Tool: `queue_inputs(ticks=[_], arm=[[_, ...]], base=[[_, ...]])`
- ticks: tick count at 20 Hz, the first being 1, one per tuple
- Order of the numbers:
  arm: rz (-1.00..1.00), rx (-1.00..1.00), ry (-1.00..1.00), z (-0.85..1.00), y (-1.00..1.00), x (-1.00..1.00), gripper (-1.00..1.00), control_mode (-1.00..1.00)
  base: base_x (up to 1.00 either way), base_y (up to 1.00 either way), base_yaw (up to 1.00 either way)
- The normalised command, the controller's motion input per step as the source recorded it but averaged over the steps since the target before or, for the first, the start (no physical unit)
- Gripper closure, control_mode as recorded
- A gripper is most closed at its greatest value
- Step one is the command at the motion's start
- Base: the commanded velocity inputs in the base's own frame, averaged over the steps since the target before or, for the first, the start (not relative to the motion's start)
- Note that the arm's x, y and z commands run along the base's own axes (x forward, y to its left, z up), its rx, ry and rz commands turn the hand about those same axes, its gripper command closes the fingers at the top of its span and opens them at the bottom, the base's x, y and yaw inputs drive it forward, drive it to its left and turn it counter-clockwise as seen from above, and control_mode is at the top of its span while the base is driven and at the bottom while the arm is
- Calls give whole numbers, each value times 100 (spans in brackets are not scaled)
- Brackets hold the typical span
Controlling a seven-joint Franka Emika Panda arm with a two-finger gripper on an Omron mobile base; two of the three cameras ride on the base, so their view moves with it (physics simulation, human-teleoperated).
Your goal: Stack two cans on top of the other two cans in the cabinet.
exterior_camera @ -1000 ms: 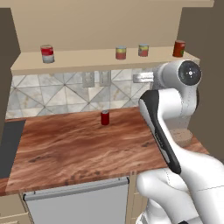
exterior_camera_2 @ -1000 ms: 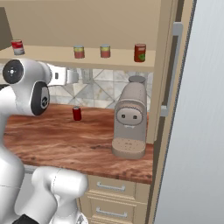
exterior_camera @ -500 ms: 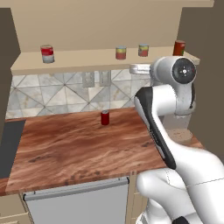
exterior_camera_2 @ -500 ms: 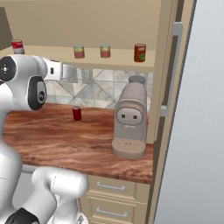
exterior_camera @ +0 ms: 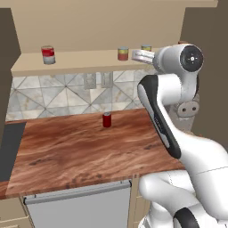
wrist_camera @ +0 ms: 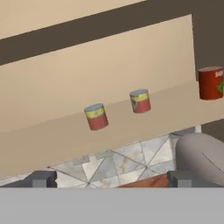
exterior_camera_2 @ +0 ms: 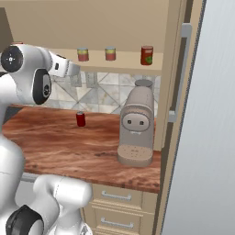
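Note:
On the beige cabinet's shelf board (exterior_camera: 84,60) a red can with a white-grey lower part (exterior_camera: 48,54) stands far left. Two small yellow-over-red cans with grey lids (wrist_camera: 96,117) (wrist_camera: 140,101) stand side by side mid-shelf; they appear as the left can (exterior_camera_2: 82,54) and its neighbour (exterior_camera_2: 110,53) from the right base. An orange-red can with a green edge (wrist_camera: 211,82) stands at the right end (exterior_camera_2: 147,55). My gripper (wrist_camera: 112,179) is open and holds nothing. It hovers at shelf height in front of the two small cans (exterior_camera: 123,54), apart from them.
A small crimson dark-topped can (exterior_camera: 107,120) stands on the wooden counter (exterior_camera: 80,151) near the tiled backsplash. A beige coffee machine (exterior_camera_2: 136,126) sits at the counter's right end, beside a tall cabinet side and a grey fridge door (exterior_camera_2: 206,114).
The arm has lifted the hand from backsplash height up to the shelf edge. The jaws stayed open and no can has moved.

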Motion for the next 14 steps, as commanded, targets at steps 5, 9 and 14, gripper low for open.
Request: queue_inputs(ticks=[5,9,14], arm=[[0,7,0,10,5,21,-100,-100],[0,-4,0,6,3,25,-100,-100],[2,-6,5,0,2,24,-100,-100]], base=[[0,0,0],[0,0,0],[0,0,0]])
